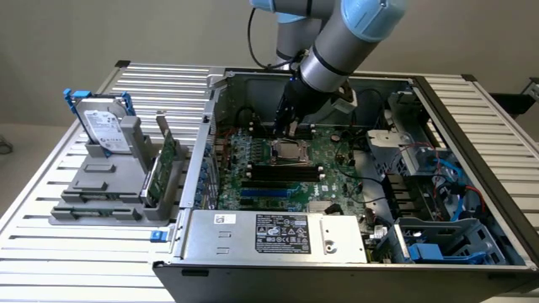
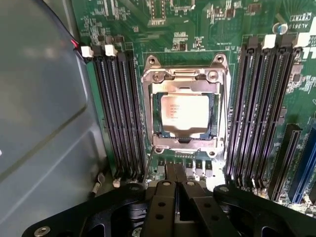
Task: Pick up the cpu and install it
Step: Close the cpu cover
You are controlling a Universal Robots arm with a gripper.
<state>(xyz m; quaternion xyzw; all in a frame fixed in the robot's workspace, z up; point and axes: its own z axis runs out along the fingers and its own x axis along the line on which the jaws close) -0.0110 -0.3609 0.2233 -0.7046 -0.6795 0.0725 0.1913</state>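
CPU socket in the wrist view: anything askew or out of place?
Nothing stands out. The cpu lies flat inside the socket frame, with its edges parallel to the frame. The memory slots on both sides look empty. The gripper is shut and not touching the cpu.

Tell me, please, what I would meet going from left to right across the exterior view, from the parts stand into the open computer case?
hard drive → green circuit card → cpu → blue plastic drive tray
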